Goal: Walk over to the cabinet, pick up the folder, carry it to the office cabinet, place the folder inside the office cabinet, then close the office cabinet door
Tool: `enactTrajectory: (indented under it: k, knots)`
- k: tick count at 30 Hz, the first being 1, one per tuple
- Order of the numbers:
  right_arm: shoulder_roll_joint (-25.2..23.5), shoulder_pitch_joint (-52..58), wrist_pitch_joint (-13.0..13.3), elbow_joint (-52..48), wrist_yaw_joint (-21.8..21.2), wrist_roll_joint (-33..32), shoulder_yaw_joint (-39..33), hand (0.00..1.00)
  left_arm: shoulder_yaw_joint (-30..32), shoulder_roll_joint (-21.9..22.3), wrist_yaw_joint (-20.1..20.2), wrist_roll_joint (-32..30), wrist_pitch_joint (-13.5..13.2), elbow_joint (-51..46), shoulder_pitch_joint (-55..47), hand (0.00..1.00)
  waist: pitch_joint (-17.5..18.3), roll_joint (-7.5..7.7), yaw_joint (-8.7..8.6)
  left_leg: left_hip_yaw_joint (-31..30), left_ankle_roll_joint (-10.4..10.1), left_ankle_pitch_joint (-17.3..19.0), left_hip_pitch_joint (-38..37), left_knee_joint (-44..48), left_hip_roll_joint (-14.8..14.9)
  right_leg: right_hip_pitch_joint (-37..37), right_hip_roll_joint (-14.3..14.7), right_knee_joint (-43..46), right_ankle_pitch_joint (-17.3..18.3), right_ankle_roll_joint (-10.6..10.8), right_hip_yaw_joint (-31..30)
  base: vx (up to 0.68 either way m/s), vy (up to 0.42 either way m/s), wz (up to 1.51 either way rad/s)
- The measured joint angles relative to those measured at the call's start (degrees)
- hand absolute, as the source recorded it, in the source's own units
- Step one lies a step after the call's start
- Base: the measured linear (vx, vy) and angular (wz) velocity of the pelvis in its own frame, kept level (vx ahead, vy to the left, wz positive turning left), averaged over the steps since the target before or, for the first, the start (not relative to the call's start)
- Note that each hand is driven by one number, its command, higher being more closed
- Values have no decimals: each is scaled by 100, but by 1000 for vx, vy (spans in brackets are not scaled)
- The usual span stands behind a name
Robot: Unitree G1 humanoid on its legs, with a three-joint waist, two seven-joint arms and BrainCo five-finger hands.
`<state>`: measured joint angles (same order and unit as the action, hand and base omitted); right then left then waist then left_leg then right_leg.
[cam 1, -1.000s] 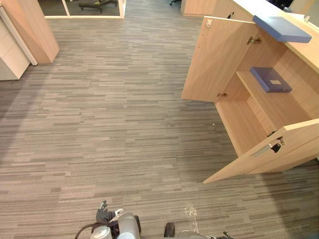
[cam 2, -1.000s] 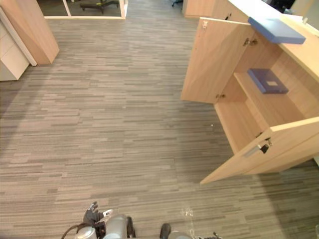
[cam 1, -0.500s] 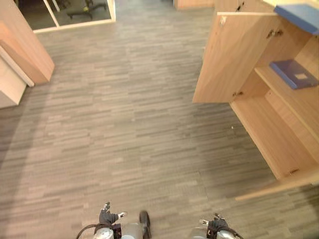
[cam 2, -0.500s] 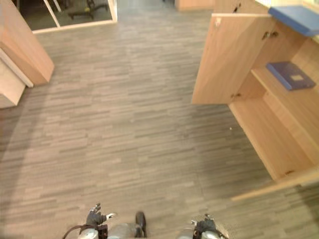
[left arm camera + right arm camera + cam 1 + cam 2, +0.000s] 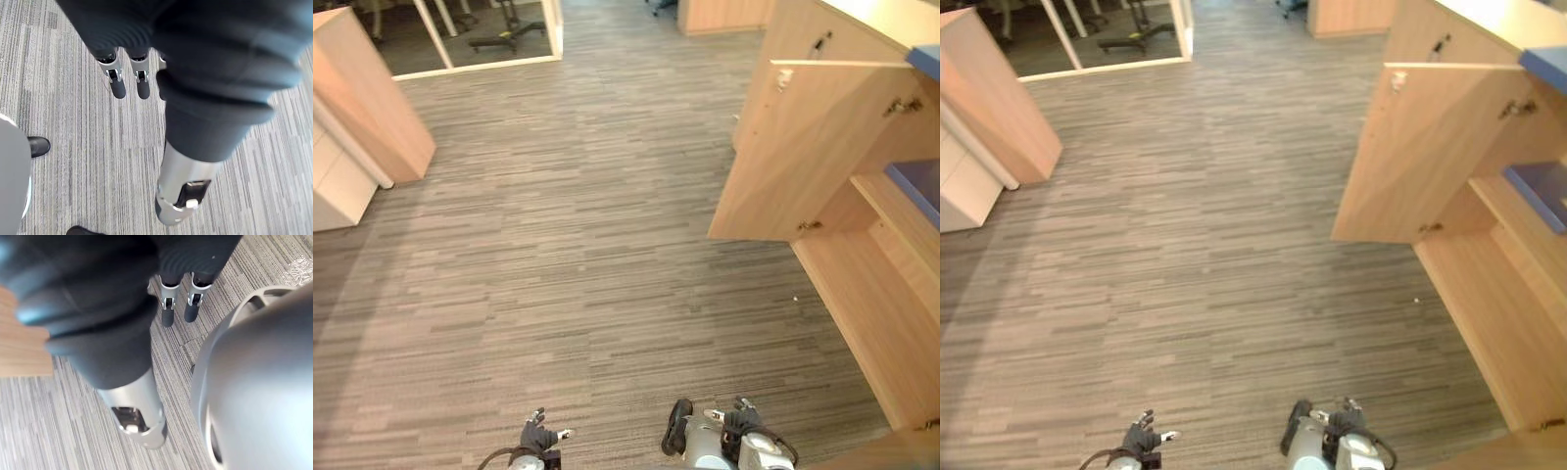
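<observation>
Blue folder (image 5: 920, 188) lies on shelf inside office cabinet (image 5: 871, 323); door (image 5: 803, 147) wide open. 2nd blue folder (image 5: 926, 61) on cabinet top, at edge. Left hand (image 5: 537, 436) & right hand (image 5: 741, 423) hang low over carpet (image 5: 558, 245), fingers (image 5: 118, 84) released, nothing held. Judged: if shelf folder is the placed one, only door-closing left; hands well apart from door.

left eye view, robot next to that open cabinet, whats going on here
The robot stands on grey carpet beside a wooden cabinet whose door is open. Nothing is being handled: the left hand and right hand hang low over the carpet with straight fingers, both empty. A blue folder lies on the cabinet's shelf, and a second blue folder sits on its top. No folder has been picked up yet.
</observation>
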<state>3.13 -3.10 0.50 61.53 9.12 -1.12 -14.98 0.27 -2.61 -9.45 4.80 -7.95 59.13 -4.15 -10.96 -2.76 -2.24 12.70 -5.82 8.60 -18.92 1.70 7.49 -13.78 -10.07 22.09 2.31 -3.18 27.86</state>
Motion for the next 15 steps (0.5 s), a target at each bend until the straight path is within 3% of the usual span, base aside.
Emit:
enactTrajectory:
  k: [4, 6, 7, 8, 9, 11, 13, 15]
  knots:
    - [-6, 85, -3, 121, 0, -66, -135, 0, 162, -2, 11, -41, 15, 102, 24, 0, 28, 38, -6, 38, -118, 68, 41, 805, 438, 315, 391, 20, 463, -32, 29, 258, -274, -13]
    - [-29, 195, 21, 170, 3, -374, -187, 0, 414, -7, 0, 8, 30, 86, 33, 0, 72, 4, 0, -231, -199, 3, 999, 2891, 939, 730, 787, -557, 474, -65, 115, 270, -287, -2]
    - [-27, 233, 31, 165, 2, -468, -183, 0, 491, 0, -8, 24, 34, 82, 35, 0, 78, -16, -4, -339, -194, -158, 1251, 3454, 1085, 868, 911, -699, 464, -82, 134, 287, -264, -12]
    - [-48, 297, 61, 162, 11, -621, -183, 0, 645, -4, -22, 31, 41, 36, 20, 0, 70, -13, 8, -410, -102, -558, 1606, 4432, 1387, 1178, 1164, -948, 460, -131, 89, 248, -161, -28]
    - [-51, 332, 67, 174, 15, -692, -181, 0, 773, 2, -24, 36, 62, -45, -15, 0, 54, 1, 42, -380, -52, -522, 1935, 5420, 1623, 1459, 1364, -1113, 511, -228, -18, 302, -180, -36]
    - [-42, 374, 69, 195, 46, -702, -199, 0, 808, -12, -33, 67, 58, -144, -32, 0, 27, 55, 61, -279, 6, -119, 2341, 6071, 1589, 1779, 1482, -1317, 557, -299, -231, 275, -72, -50]
    - [-10, 362, 69, 281, 73, -721, -265, 0, 893, 10, -82, 229, 33, -243, -41, 0, 10, 76, 120, -170, 13, 250, 2731, 5886, 1328, 2022, 1488, -1528, 512, -230, -485, 264, -19, -63]
    - [-15, 326, 60, 410, 103, -776, -385, 0, 1017, 21, -155, 349, -24, -337, -73, 0, -5, 91, 216, -221, -10, 524, 3073, 5115, 1051, 2229, 1470, -1682, 510, -181, -754, 238, 39, -69]
